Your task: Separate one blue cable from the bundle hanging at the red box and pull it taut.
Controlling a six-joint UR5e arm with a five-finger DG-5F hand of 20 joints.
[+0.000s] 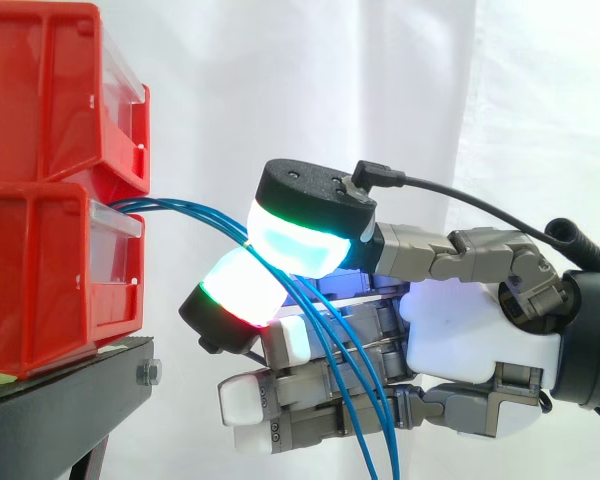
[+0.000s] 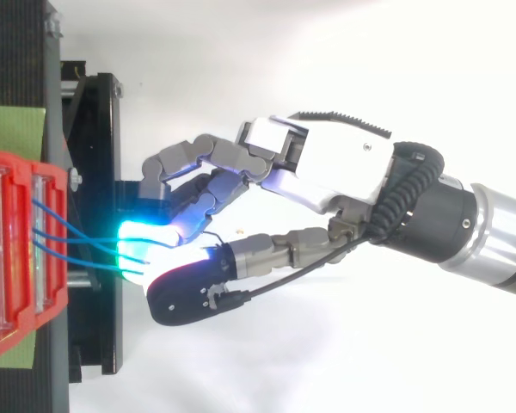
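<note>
The red bins (image 1: 40,200) are glossy moulded plastic with clear plastic front strips (image 1: 115,220). Under them the black stand (image 1: 70,405) looks like matt painted metal (its bolt (image 1: 149,373) is bare and shiny). The blue cables (image 1: 180,207) leaving the bins have a smooth, faintly glossy sheath. Beside the bins the hand (image 1: 475,335) has a glossy white plastic palm, dull grey links and milky pads (image 1: 300,240) capped in matt black.
</note>
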